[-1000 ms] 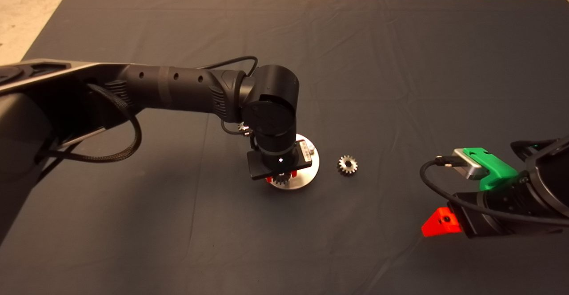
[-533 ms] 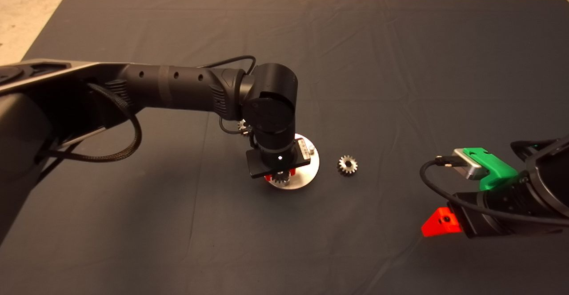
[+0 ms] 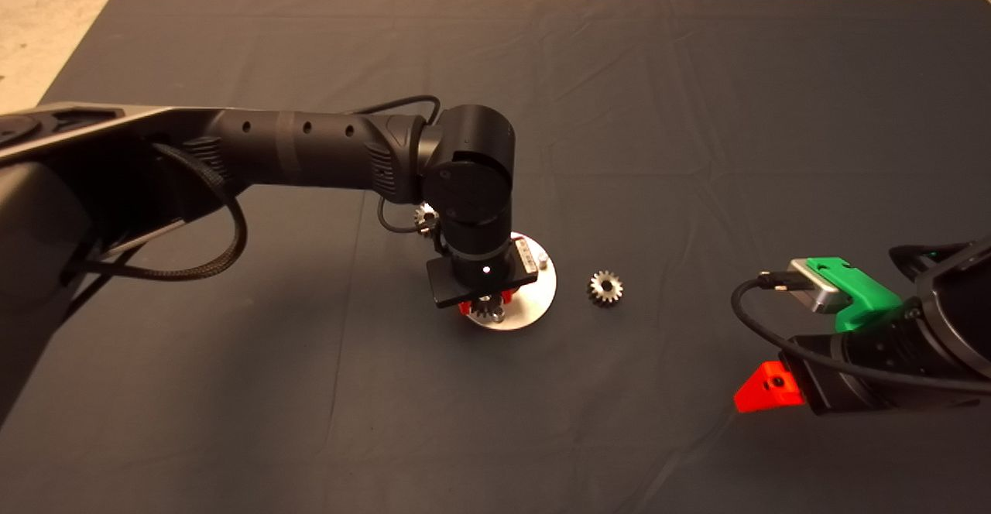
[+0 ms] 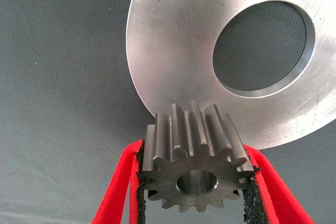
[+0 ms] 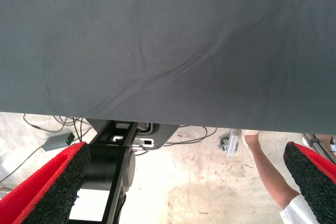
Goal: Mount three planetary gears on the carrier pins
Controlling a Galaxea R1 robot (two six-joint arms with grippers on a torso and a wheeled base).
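My left gripper (image 3: 486,309) is shut on one planetary gear (image 4: 195,166) and holds it over the near edge of the round silver disc (image 3: 534,301). In the left wrist view the gear sits between my red fingers (image 4: 122,182), next to the disc's rim (image 4: 173,51) and its large centre hole. One carrier pin (image 3: 543,261) shows at the disc's far right and another at its near edge, beside the held gear; the third is hidden by the wrist. A second gear (image 3: 605,288) lies on the mat to the right of the disc. A third gear (image 3: 424,218) peeks out behind the left arm. My right gripper (image 3: 766,388) waits open at the lower right.
The dark mat (image 3: 697,111) covers the table. The left arm (image 3: 310,158) reaches in across the mat's left half. The right wrist view looks past the mat's edge (image 5: 168,114) at the floor, a robot base (image 5: 113,156) and a person's leg (image 5: 268,174).
My left gripper has shifted slightly towards the far left with the gear still in it, uncovering more of the third gear. The right arm has not moved.
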